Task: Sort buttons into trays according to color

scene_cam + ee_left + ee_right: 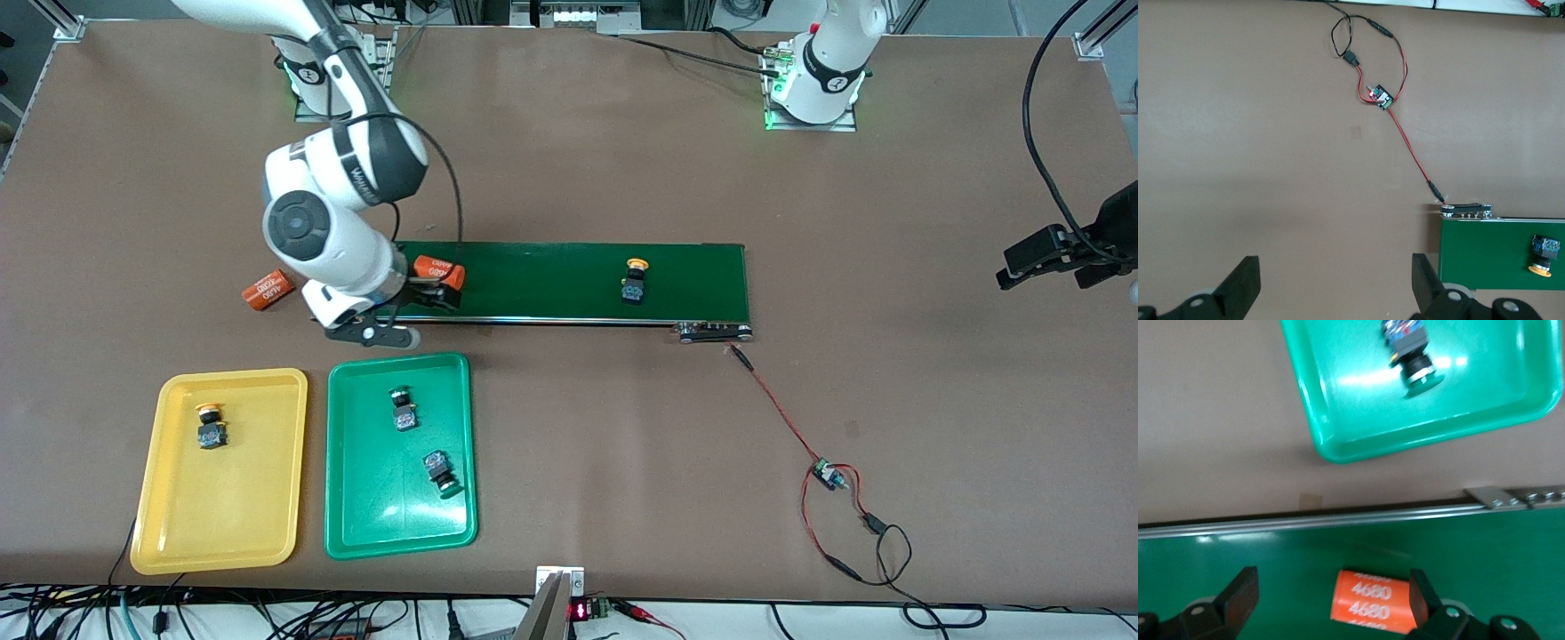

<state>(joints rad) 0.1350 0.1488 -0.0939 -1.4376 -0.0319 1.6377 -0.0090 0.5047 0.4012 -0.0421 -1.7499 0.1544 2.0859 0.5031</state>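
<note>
One yellow-capped button [635,282] [1543,253] lies on the dark-green conveyor belt [569,280], toward the left arm's end. A second yellow-capped button [211,427] rests in the yellow tray [178,524]. Two green-capped buttons [403,409] [442,472] lie in the green tray [356,516] [1338,447]; one green button [1411,357] shows in the right wrist view. My right gripper [433,293] [1331,597] is open well above the belt's other end, with an orange cylinder [1371,603] lying on the belt below its fingers. My left gripper [1042,277] [1336,280] waits open above bare table off the belt's end.
A second orange cylinder [268,290] lies on the table beside the belt's end near the right arm. A small circuit board [825,473] [1381,97] with red and black wires runs from the belt's roller [714,332] toward the table's front edge.
</note>
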